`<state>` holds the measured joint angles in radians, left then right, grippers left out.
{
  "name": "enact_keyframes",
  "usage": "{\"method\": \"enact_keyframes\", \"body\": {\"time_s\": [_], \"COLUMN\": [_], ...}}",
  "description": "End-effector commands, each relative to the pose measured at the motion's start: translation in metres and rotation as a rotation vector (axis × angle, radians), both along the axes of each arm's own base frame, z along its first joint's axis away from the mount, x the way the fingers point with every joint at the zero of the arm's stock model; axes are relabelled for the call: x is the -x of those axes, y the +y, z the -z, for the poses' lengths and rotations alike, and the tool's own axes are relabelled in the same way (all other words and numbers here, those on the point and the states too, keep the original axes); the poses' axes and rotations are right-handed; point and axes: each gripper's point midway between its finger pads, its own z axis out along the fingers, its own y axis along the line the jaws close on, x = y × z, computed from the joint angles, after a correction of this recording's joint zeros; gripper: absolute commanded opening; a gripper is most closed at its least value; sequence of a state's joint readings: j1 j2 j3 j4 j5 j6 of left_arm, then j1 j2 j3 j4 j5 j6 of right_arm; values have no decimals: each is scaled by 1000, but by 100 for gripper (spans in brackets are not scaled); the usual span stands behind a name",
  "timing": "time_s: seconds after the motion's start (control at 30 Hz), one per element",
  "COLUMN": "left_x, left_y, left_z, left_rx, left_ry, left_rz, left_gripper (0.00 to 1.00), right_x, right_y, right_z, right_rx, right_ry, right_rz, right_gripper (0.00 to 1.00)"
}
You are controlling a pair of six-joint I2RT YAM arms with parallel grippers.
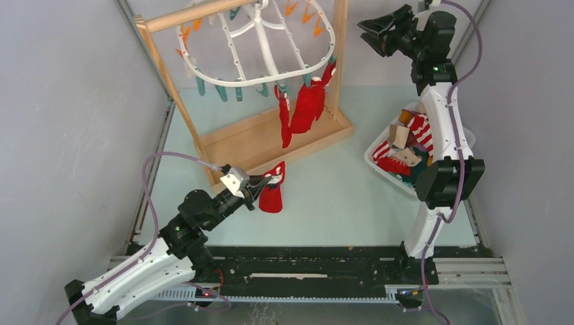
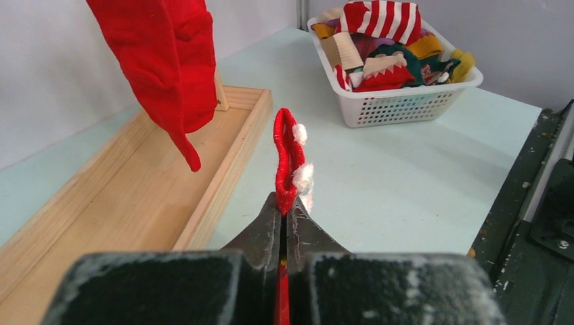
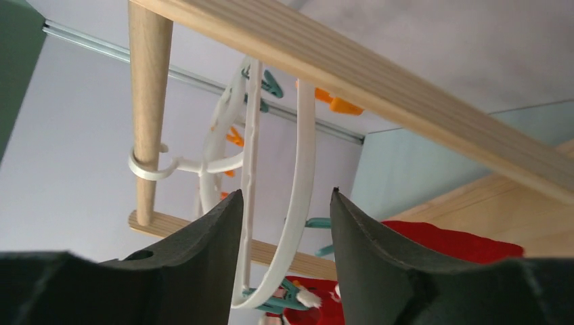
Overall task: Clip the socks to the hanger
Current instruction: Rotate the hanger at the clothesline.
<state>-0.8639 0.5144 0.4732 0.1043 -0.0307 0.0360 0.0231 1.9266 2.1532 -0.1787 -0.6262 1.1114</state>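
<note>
My left gripper is shut on a red sock with white trim, holding it above the table just in front of the wooden tray base. In the left wrist view the sock stands up from the closed gripper. The white oval hanger hangs from the stand's rail, with orange and teal clothespins round its rim. Two red socks hang clipped at its right front. My right gripper is open and empty, raised to the right of the hanger. Its view looks at the hanger rim between the fingers.
The wooden stand has two uprights, a top rail and a tray base. A white basket of mixed socks sits at the right, partly behind my right arm. It also shows in the left wrist view.
</note>
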Motion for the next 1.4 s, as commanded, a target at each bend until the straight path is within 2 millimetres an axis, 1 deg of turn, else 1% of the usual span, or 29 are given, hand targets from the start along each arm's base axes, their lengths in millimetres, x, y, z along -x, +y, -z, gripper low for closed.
{"method": "enact_keyframes", "body": {"time_s": [0.0, 0.07, 0.13, 0.2, 0.3, 0.37, 0.4, 0.43, 0.5, 0.57, 0.63, 0.7, 0.77, 0.87, 0.93, 1.0, 1.03, 1.13, 1.2, 1.3, 1.37], "left_x": [-2, -4, -5, -6, -6, -6, -7, -7, -8, -8, -7, -5, -3, -4, -6, -8, -9, -10, -13, -15, -18], "left_y": [7, 8, 9, 10, 12, 15, 15, 16, 15, 14, 12, 8, 6, 7, 10, 15, 17, 21, 24, 26, 28], "left_z": [-37, -36, -34, -33, -34, -38, -38, -41, -45, -49, -52, -54, -53, -48, -46, -45, -45, -44, -42, -41, -41], "left_rx": [31, 15, -1, -13, -17, -7, -9, -3, 0, 3, 5, -1, -12, -51, -56, -56, -56, -53, -54, -67, -70], "left_ry": [-88, -98, -109, -117, -137, -160, -173, -183, -206, -227, -247, -267, -286, -305, -312, -314, -314, -319, -318, -322, -323], "left_rz": [-29, -38, -46, -51, -57, -66, -72, -74, -76, -70, -58, -36, -17, -18, -31, -49, -58, -49, -58, -68, -78], "left_gripper": [0, 0, 0, 0, 0, 0, 0, 0, 0, 0, 0, 0, 0, 0, 0, 0, 0, 0, 0, 0, 0], "right_x": [26, 40, 59, 82, 125, 151, 163, 173, 202, 226, 249, 267, 281, 292, 292, 292, 290, 279, 265, 242, 232], "right_y": [-24, -30, -32, -31, -21, -12, -5, -2, 11, 22, 39, 55, 70, 94, 110, 128, 135, 158, 172, 191, 200], "right_z": [-43, -49, -53, -56, -50, -40, -32, -24, -8, 7, 18, 27, 35, 49, 50, 48, 46, 39, 33, 27, 36], "right_rx": [124, 187, 279, 378, 528, 620, 668, 685, 715, 766, 811, 838, 832, 828, 817, 783, 774, 754, 727, 669, 660], "right_ry": [-219, -283, -394, -505, -680, -805, -877, -912, -1041, -1194, -1310, -1369, -1393, -1390, -1391, -1355, -1331, -1284, -1248, -1186, -1143], "right_rz": [5, -14, -71, -137, -274, -366, -408, -435, -535, -594, -635, -675, -713, -715, -650, -590, -569, -487, -415, -312, -302], "right_gripper": [59, 62, 64, 64, 65, 67, 70, 73, 82, 91, 98, 98, 96, 91, 86, 81, 75, 64, 58, 56, 56]}}
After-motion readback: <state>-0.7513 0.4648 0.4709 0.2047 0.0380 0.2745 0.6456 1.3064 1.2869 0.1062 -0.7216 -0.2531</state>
